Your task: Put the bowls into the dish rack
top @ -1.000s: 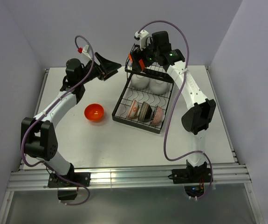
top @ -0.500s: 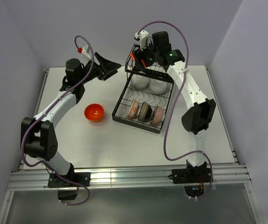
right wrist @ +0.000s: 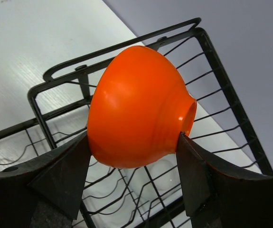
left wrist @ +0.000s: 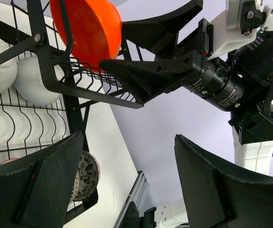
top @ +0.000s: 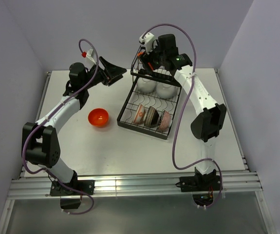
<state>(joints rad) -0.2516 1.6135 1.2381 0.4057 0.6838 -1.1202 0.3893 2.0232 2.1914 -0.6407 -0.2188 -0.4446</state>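
My right gripper (top: 145,59) is shut on a glossy orange-red bowl (right wrist: 136,107), holding it on its side just above the raised basket at the far end of the black wire dish rack (top: 126,105). The left wrist view shows this bowl (left wrist: 86,28) too. A second orange-red bowl (top: 98,117) sits upright on the table, left of the rack. Two white bowls (top: 146,85) lie under the basket. Three patterned bowls (top: 151,117) stand in the tray slots. My left gripper (top: 112,71) is open and empty, raised left of the rack.
The rack's basket wires (right wrist: 212,52) lie directly beneath the held bowl. The back wall stands close behind the rack. The right arm's purple cable (top: 191,46) loops above the rack. Bare table (top: 130,146) lies in front of the rack.
My right gripper has shifted slightly toward the back wall with the orange-red bowl. The left arm has hardly moved.
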